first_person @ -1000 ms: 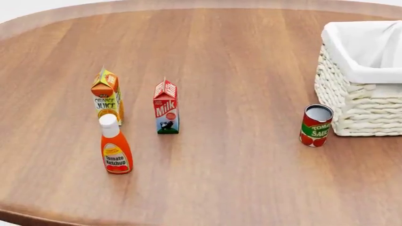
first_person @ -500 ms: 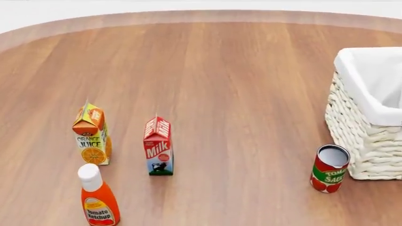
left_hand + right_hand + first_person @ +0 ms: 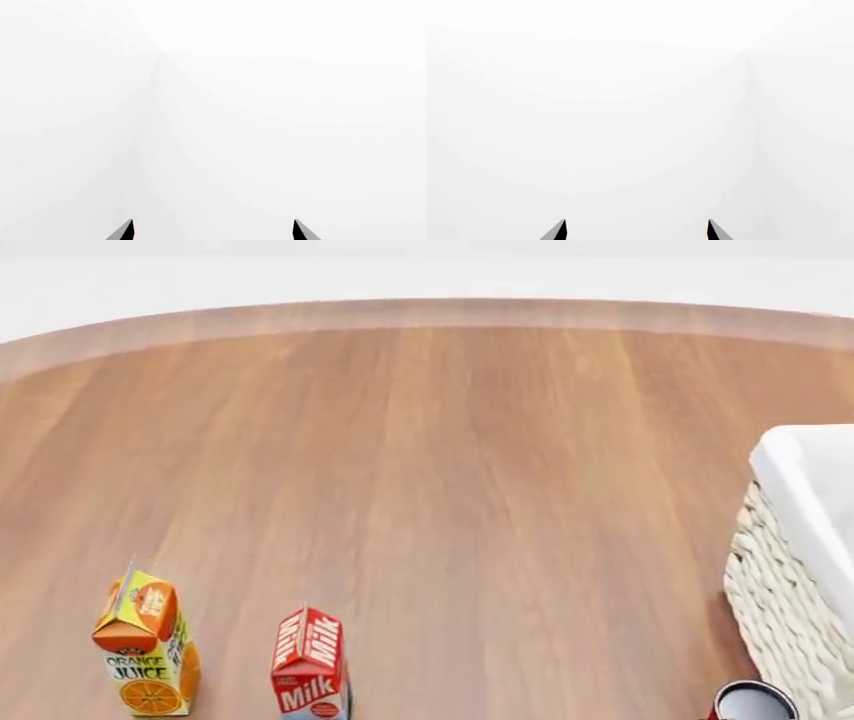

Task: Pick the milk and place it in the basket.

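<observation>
The milk (image 3: 310, 668), a red gable-top carton with white lettering, stands at the bottom edge of the head view, its lower part cut off. The basket (image 3: 794, 570), cream wicker with white cloth over its rim, shows partly at the right edge. Neither gripper shows in the head view. In the left wrist view my left gripper (image 3: 213, 231) shows only two dark fingertips, set wide apart with nothing between them, against blank white. In the right wrist view my right gripper (image 3: 636, 231) looks the same, open and empty.
An orange juice carton (image 3: 144, 652) stands left of the milk. The top of a tomato sauce can (image 3: 754, 703) shows at the bottom right, beside the basket. All stand on a round wooden table (image 3: 441, 460), whose far edge curves across the top.
The head view has tilted upward: the cartons, can and basket slid down the picture, the ketchup bottle dropped out of view, and the table's far edge came in.
</observation>
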{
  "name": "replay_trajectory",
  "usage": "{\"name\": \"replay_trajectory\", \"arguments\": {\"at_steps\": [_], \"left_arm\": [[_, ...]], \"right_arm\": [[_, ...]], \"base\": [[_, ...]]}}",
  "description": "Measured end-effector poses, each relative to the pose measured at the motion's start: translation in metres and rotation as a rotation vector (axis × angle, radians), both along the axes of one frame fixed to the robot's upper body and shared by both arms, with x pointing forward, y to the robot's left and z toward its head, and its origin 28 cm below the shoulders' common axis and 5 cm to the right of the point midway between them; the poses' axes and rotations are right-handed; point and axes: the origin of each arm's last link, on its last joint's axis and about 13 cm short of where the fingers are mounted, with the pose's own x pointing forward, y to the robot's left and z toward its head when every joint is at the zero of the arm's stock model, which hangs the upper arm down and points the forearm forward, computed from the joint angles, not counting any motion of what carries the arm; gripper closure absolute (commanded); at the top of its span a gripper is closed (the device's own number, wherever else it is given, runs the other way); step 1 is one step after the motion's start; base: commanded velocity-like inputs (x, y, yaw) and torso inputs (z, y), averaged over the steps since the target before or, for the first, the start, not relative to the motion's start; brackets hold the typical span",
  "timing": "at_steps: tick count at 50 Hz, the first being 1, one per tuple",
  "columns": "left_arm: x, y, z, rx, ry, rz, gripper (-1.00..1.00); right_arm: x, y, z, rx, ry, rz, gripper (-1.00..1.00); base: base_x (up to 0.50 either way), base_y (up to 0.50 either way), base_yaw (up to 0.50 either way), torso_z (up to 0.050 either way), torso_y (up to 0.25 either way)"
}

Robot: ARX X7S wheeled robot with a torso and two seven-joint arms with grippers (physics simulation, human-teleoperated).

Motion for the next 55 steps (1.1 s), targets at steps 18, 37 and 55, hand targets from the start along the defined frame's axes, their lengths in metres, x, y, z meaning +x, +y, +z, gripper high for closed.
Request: {"name": "replay_trajectory", "arguments": {"at_steps": [18,37,55], "left_arm": [[0.000,0.000,0.000,0.002,0.000,-0.001,-1.00],[0.000,0.000,0.000,0.002,0.001,-0.001,-1.00],[0.000,0.000,0.000,0.004,0.002,0.000,-1.00]], "right_arm": [[0.000,0.001,0.000,-0.008,0.001,0.007,-1.00],[0.002,0.003,-0.002,-0.026,0.010,0.019,-1.00],[0.015,0.000,-0.001,-0.114,0.093,0.151,-1.00]], "base": [[0.50,0.00,0.00,0.000,0.001],[0.22,0.00,0.00,0.000,0.001],[0.00,0.00,0.00,0.000,0.000]]}}
